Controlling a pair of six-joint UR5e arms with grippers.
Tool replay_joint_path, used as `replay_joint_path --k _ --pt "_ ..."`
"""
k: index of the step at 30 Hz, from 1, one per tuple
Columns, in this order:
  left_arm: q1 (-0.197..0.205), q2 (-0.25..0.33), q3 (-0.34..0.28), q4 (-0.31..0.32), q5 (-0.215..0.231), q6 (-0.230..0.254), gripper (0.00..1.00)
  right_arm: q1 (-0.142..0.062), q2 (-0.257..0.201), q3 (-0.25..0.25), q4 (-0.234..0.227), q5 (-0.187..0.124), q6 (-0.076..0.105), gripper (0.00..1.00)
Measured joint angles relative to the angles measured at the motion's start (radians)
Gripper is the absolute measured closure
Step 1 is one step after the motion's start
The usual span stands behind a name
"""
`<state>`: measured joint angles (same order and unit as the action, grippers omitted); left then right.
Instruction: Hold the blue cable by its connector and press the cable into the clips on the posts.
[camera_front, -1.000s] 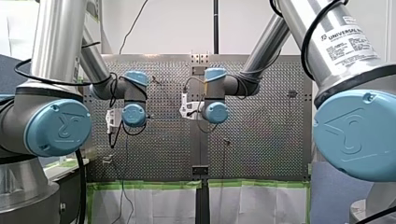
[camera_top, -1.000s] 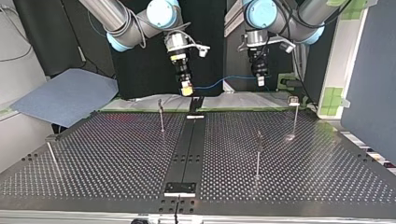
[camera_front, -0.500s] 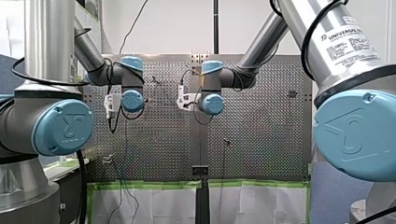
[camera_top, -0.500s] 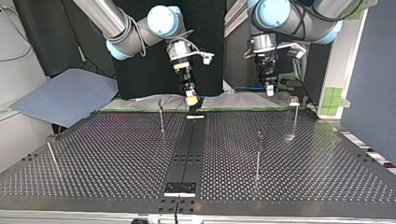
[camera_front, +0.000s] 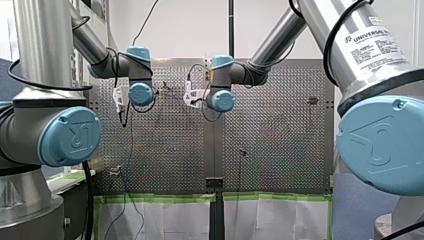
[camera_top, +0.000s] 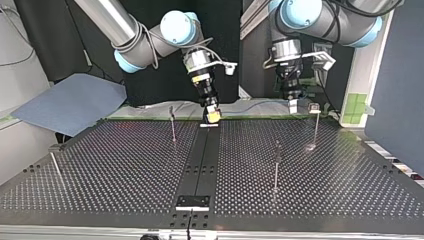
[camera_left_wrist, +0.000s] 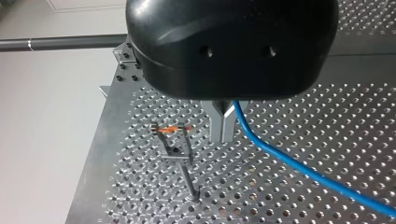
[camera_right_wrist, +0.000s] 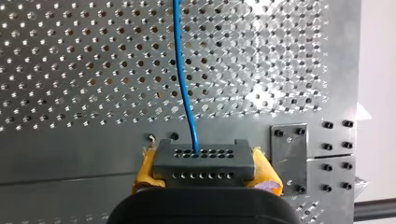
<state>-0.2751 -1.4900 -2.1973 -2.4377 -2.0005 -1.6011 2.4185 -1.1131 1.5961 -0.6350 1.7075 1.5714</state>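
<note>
The right gripper (camera_right_wrist: 205, 173) pinches the connector (camera_right_wrist: 204, 162), and the blue cable (camera_right_wrist: 183, 79) runs from it to the left gripper (camera_left_wrist: 223, 127), whose jaws are pressed together on the cable, just beside the post (camera_left_wrist: 180, 151).

Both arms are held reaching forward, with the wrists turned downward. The right arm's gripper (camera_top: 212, 116) is tilted slightly, and its yellow pads (camera_right_wrist: 147, 170) are clamped against either side of the connector (camera_right_wrist: 204, 163). The left arm's gripper (camera_top: 293, 105) is held upright, well apart from the other, with its metal fingers (camera_left_wrist: 223, 126) pressed together on the blue cable (camera_left_wrist: 299, 165).
</note>
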Motion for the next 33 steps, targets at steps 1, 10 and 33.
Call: replay_joint_path --k 1,10,33 --pt "0.001 0.0 0.002 -0.001 0.001 0.001 1.0 0.001 0.0 -0.008 0.007 0.0 0.0 1.0" --pt "0.008 -0.001 0.034 -0.004 0.005 0.003 1.0 0.002 0.0 -0.051 0.025 -0.001 0.016 1.0" --pt "0.035 -0.085 0.105 0.005 0.051 0.004 0.98 -0.021 0.043 -0.171 0.083 -0.038 0.114 1.0"
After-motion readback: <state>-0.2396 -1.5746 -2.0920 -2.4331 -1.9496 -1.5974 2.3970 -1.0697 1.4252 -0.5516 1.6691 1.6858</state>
